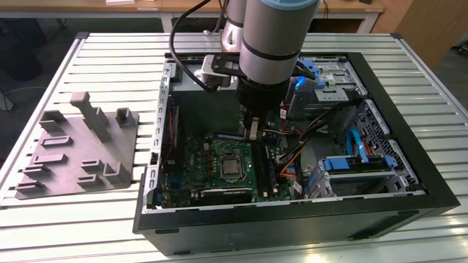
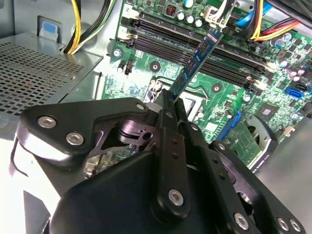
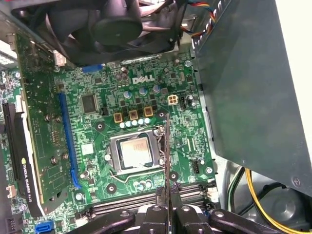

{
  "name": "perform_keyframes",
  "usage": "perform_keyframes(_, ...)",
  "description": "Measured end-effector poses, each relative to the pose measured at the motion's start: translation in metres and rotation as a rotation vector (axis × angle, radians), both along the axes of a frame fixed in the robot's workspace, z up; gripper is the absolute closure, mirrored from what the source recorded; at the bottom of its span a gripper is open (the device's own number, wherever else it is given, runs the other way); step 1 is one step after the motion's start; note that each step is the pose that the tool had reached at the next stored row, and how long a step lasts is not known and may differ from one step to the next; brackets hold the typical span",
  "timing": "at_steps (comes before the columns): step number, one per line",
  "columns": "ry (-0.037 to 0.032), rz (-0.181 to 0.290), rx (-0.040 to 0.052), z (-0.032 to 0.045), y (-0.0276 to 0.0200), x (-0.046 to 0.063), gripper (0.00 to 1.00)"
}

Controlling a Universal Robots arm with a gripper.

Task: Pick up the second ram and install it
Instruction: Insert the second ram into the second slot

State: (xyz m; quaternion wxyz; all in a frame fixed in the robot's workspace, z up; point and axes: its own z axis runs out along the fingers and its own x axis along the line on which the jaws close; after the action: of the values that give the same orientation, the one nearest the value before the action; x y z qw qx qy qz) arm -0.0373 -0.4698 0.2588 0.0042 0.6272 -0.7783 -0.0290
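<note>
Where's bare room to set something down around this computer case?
Bare table slats: beyond the grey fixture toward the far edge, and beside the case on the exterior view's right. Crowded inside the case: cables, drive cages, the gripper holding the second ram.

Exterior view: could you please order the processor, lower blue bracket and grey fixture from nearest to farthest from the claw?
1. Processor, on the motherboard beside the claw.
2. Lower blue bracket, exterior view's right.
3. Grey fixture, outside the case, exterior view's left.
</note>
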Motion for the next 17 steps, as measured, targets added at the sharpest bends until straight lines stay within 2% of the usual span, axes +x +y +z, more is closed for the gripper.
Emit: perform_keyframes(17,0.0,-0.094,-0.0044,-0.0005,-0.0001,0.0,0.86)
